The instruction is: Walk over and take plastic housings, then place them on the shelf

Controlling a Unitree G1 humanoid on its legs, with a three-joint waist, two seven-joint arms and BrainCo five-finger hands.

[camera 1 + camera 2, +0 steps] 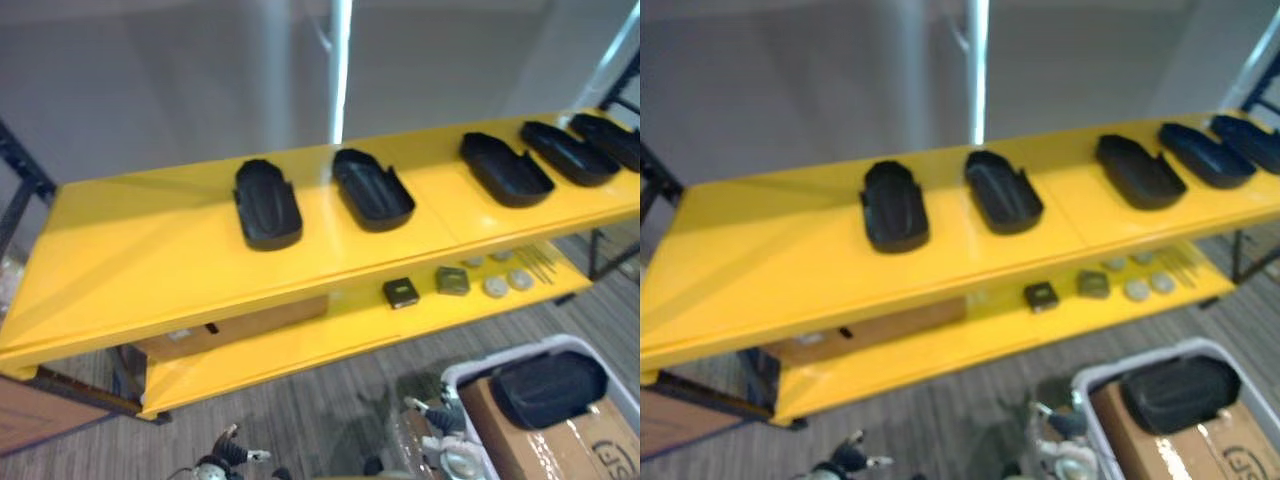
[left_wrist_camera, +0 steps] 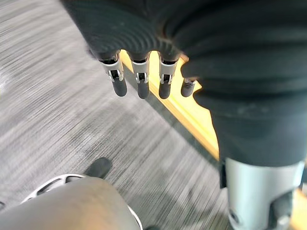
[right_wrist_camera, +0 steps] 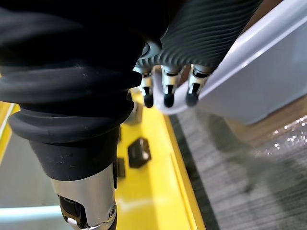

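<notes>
1. Shelf (image 1: 140,250), yellow, logged in left eye view against a grey wall (image 1: 150,90). On its top level, in a row, black plastic, hollow side up: housing 1 (image 1: 267,205) and housing 2 (image 1: 372,190) near the middle, apart from each other; housing 3 (image 1: 505,170), housing 4 (image 1: 568,153) and housing 5 (image 1: 610,138) closer together toward the right end. No hand near any of them.

2. Right eye view, lower part of the scene. On lower board (image 1: 940,350): small black block (image 1: 1040,295), greenish block (image 1: 1092,284) just beside it, four pale discs (image 1: 1137,289) (image 1: 1162,283), thin rods (image 1: 1180,262) behind the discs. At lower right, on carpet floor (image 1: 940,420): white bin (image 1: 1090,385) holding a cardboard box (image 1: 1170,450), with housing 6 (image 1: 1180,392) lying on top of the box. Left hand (image 1: 845,458) and right hand (image 1: 1060,420) low at the bottom edge; right hand just beside the bin, well apart from the top row.

3. Left wrist view: left hand released, fingers (image 2: 139,79) hanging straight, nothing held. Past them, carpet floor and a yellow edge of the shelf.

4. Right wrist view: right hand released, fingers (image 3: 168,91) straight, nothing held. Past the fingertips, the white bin wall; beside it, the lower board with the small black block.
</notes>
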